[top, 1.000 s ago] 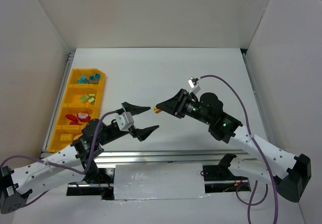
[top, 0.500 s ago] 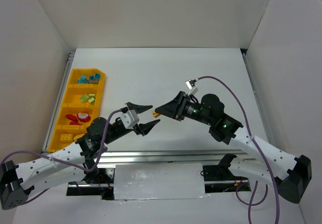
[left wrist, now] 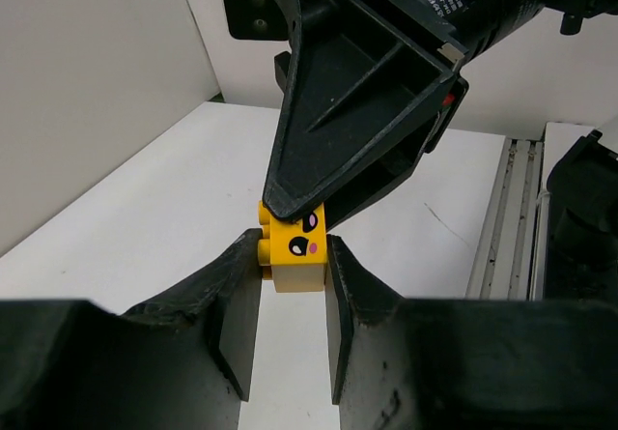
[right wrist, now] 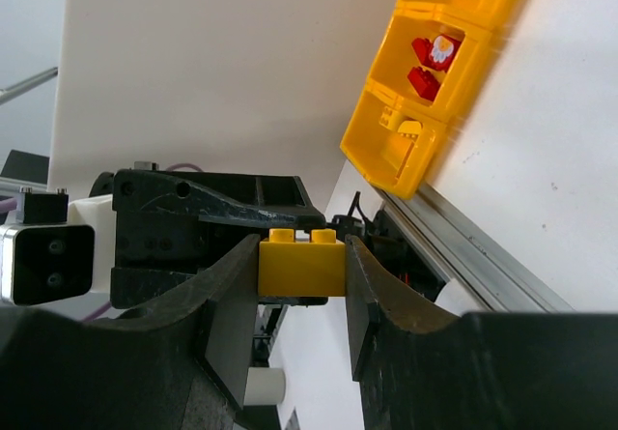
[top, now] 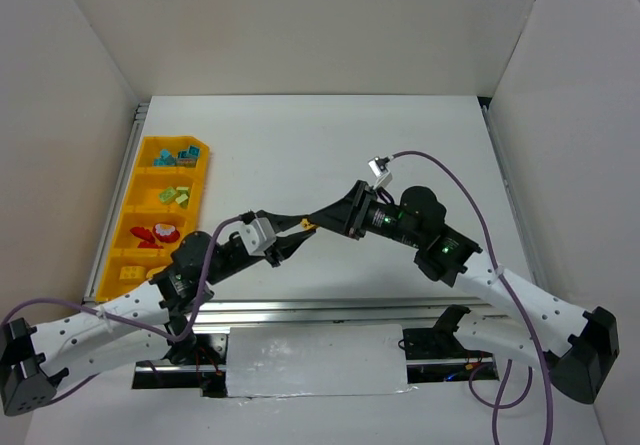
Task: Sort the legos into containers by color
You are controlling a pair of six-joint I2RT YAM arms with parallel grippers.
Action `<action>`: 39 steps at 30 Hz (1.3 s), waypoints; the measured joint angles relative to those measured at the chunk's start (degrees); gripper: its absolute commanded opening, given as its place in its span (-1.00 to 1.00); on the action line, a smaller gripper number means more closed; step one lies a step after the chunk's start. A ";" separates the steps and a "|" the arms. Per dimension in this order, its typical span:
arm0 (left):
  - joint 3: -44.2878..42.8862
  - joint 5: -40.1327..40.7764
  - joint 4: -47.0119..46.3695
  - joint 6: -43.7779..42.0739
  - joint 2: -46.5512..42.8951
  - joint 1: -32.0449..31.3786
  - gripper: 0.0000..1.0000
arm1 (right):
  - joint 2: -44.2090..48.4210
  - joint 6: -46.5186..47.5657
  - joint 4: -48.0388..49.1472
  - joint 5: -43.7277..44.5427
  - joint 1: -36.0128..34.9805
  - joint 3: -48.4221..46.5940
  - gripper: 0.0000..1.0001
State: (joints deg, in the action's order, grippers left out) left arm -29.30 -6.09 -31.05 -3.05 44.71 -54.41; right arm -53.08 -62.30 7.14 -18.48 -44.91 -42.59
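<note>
Left wrist view: my left gripper (left wrist: 292,268) is clenched on the yellow brick (left wrist: 295,246), and the right gripper (right wrist: 301,256) grasps it too, above the table (top: 300,145). It looks like a handover. Next, I judge, the right releases and the left carries it to the tray (top: 204,170).

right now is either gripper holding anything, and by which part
One yellow lego, held by both: the left gripper pinches two opposite sides at one end, the right gripper clamps the other end.
</note>
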 measured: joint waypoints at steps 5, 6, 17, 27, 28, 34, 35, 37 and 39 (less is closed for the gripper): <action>-1.05 1.22 0.63 0.09 0.96 0.02 -1.00 | -0.31 -0.04 0.90 0.28 0.44 0.04 -0.63; -1.16 1.79 0.85 0.11 0.98 0.02 -1.00 | -0.59 -0.02 1.73 0.28 0.48 0.26 0.27; -3.72 22.99 9.09 9.75 3.69 3.26 -1.00 | -1.49 0.07 6.45 -2.67 4.57 6.34 0.99; -15.98 48.11 53.55 50.82 12.24 45.03 -1.00 | 7.74 4.85 0.33 -0.66 12.61 8.44 0.99; -15.82 49.35 57.53 54.77 12.20 47.43 -1.00 | 7.69 5.27 -0.02 -0.81 12.68 8.44 0.99; -15.63 58.03 77.09 75.69 9.31 50.10 -1.00 | 6.36 6.91 -1.27 -2.43 13.27 9.46 0.99; -15.30 59.52 79.06 78.79 8.85 50.12 -1.00 | 6.01 7.06 -1.44 -2.73 13.31 9.66 0.99; -14.27 61.79 82.53 83.91 8.72 50.12 -0.93 | 5.62 7.41 -1.77 -3.30 13.40 10.05 0.99; -13.11 63.08 85.83 89.07 9.92 50.21 -0.79 | 5.35 7.80 -2.23 -3.74 13.40 10.36 0.99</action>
State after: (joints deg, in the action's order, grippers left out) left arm -42.41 56.99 54.78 86.02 54.63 -4.21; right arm -47.72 -54.50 4.91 -22.22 -31.51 -32.23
